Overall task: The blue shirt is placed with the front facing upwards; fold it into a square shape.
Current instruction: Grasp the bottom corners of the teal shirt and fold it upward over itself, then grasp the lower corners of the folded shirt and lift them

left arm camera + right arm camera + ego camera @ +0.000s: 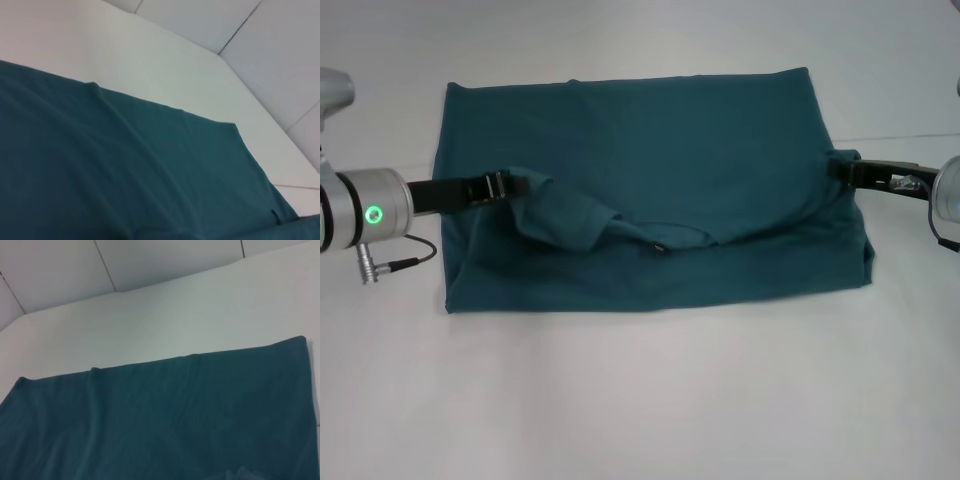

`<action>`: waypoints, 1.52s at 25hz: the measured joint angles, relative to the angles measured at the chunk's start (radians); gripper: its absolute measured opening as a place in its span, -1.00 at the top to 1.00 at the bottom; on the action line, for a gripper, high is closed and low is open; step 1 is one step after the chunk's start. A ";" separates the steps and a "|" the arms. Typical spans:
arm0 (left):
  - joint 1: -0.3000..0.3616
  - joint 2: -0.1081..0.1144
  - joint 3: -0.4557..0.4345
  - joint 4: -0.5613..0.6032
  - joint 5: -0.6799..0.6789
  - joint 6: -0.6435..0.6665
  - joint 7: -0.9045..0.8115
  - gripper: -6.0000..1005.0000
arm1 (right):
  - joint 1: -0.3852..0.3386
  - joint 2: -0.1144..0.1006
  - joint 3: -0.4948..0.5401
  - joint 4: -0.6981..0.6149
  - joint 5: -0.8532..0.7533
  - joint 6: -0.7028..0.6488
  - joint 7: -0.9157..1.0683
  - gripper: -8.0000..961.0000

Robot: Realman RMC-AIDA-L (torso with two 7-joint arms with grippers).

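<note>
left pincer (520, 184) comes in from the worktop's left edge, clenched on a bunched fold of the blue shirt (650, 150), cloth lifted and puckered at its tip. right pincer (842, 168) comes in from the right edge, tip at the shirt's right border; grasp cannot be told. shirt lies across the middle of the white worktop (640, 400), already a wide rectangle, near layer doubled over, no lettering showing. a sagging seam runs between the two tips. judgement: a fold is mid-carry. to do it well, move both tips level and together, keep the cloth taut, lay edge onto edge squarely, then let go low to avoid wrinkles.
</note>
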 joint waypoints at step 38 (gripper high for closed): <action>0.219 -0.029 0.044 0.386 -0.145 0.373 -0.080 -0.75 | -0.183 0.014 -0.084 -0.288 0.050 -0.399 0.159 -0.75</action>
